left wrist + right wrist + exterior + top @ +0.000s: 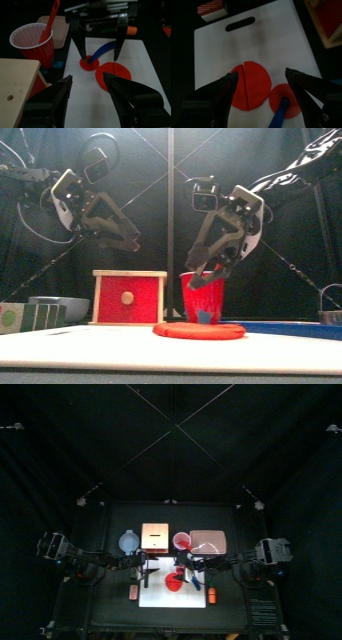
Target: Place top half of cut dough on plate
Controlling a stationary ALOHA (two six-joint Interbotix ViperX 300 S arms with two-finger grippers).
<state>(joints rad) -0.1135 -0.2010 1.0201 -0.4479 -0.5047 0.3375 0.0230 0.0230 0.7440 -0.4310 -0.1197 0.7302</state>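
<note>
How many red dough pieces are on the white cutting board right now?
2. The larger half-moon piece lies flat on the white cutting board, in front of the right gripper. The smaller piece sits right beside it. More may be hidden.

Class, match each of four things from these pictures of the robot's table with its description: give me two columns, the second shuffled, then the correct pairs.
Column one:
1. cup
2. cutting board
3. plate
4. right gripper

Column two:
a. white, with a handle slot
b. jaws open
c. red, with a stick standing in it
d. pale pink, beside the cup

Pairs: 1-c, 2-a, 3-d, 4-b
</note>
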